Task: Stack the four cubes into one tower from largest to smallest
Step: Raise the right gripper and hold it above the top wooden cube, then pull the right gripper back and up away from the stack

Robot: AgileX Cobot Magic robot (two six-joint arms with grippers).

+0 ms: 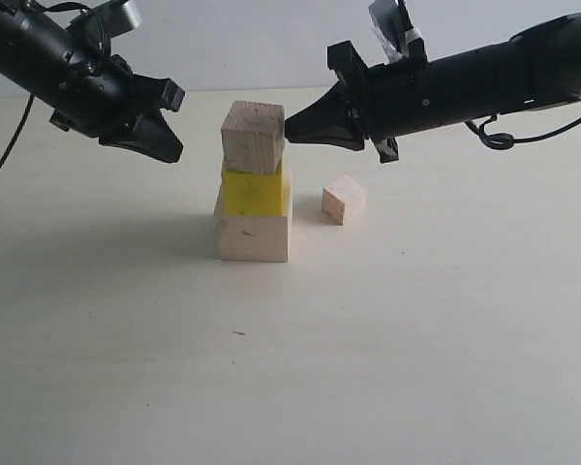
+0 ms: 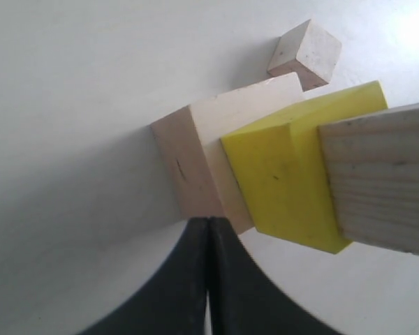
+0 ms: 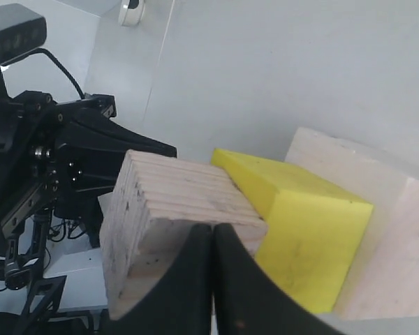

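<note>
a pale cream bench [image 1: 97,387] fills most of the exterior view, matte, with a faint shadow across its left half. a tiny dark mark [image 1: 238,333] lies toward the front edge, near the middle. behind the far edge rises a plain white wall [image 1: 252,39]. the right wrist view shows a round white fitting [image 3: 131,10] fixed to a pale wall.

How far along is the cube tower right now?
Done: three of four are stacked, with the large wooden cube at the bottom, the yellow cube on it and the medium wooden cube on top. In hand: nothing. The right hand is shut at that top cube's side, and the left hand is shut and clear of the tower. Left: the small cube on the table goes on top.
</note>
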